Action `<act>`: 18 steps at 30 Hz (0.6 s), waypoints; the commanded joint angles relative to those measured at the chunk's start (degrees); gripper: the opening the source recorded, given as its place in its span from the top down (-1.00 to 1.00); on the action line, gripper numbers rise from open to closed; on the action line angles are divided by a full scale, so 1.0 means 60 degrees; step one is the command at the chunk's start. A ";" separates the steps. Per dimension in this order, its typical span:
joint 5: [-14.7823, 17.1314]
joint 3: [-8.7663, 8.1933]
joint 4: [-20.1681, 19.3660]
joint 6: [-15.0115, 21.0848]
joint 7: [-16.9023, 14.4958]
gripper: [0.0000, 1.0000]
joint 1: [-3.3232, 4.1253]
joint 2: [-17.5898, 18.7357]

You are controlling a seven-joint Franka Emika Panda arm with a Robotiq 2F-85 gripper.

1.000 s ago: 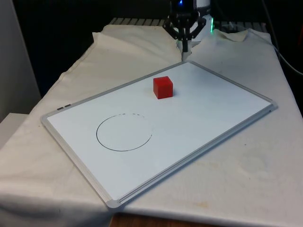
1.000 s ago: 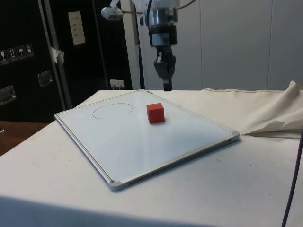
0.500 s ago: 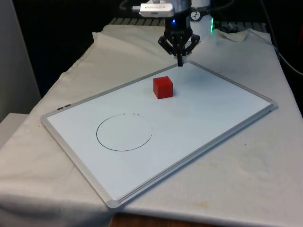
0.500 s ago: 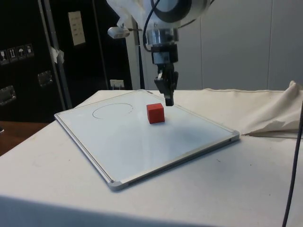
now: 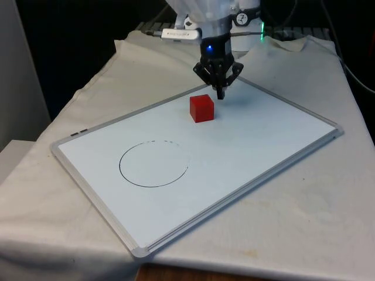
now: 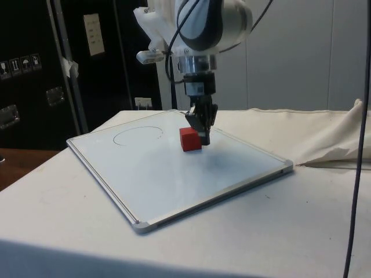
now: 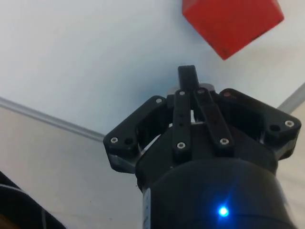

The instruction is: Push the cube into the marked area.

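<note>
A red cube (image 5: 201,108) (image 6: 190,139) (image 7: 232,21) rests on the whiteboard (image 5: 263,134), towards its far side. A black drawn circle (image 5: 154,164) (image 6: 138,135) marks an area on the board, nearer the camera and to the front view's left of the cube. My gripper (image 5: 220,95) (image 6: 205,141) (image 7: 187,74) is shut, fingers pressed together with nothing between them. Its tip hangs low over the board just behind the cube, on the side away from the circle, a small gap apart from it.
The whiteboard (image 6: 174,174) has a grey frame and lies at an angle on the white cloth (image 5: 304,222). Cloth folds bunch up at the far edge (image 5: 281,44) and at the side view's right (image 6: 342,145).
The gripper has come down and forward from beyond the board's far edge to just behind the cube. The cube has not moved.
</note>
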 commanded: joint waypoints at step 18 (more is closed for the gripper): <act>0.0449 -0.0248 0.0477 0.0783 -0.0411 0.99 -0.0029 0.0697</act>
